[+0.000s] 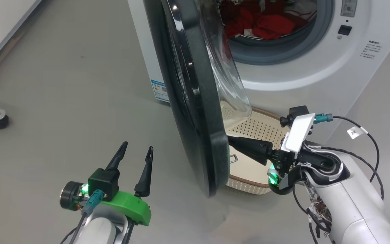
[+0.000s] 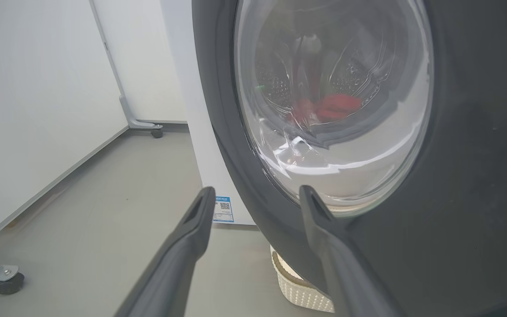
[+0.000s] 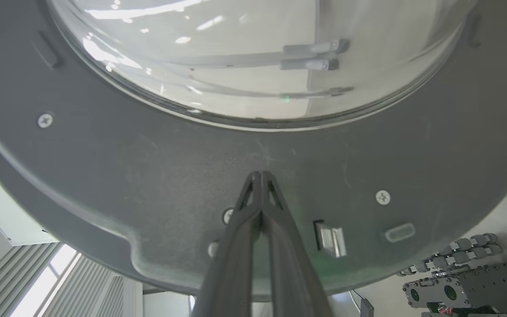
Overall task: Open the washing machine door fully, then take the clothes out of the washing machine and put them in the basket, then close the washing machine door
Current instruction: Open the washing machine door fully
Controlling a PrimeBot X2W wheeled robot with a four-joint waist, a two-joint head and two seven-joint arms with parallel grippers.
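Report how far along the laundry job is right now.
Done: the round black-ringed glass washing machine door stands partly open. In hand: the shut right gripper meets the door's inner face, apparently pushing it wider; the open left gripper hovers outside. Left: the red clothes lie in the white washing machine; the cream perforated basket shows none; closing comes last.

The large round washing machine door (image 1: pixel 195 101), a glossy black ring around bulging clear glass, stands partly open, edge-on to me. My right fingers (image 1: pixel 249 147), pressed together, have their tips at its inner face, above the cream perforated plastic basket (image 1: pixel 259 128). My left fingers (image 1: pixel 146 169) are spread, clear of the door's outer side. Bright red clothes (image 1: pixel 269 25) lie in the white washing machine (image 1: pixel 317 67).
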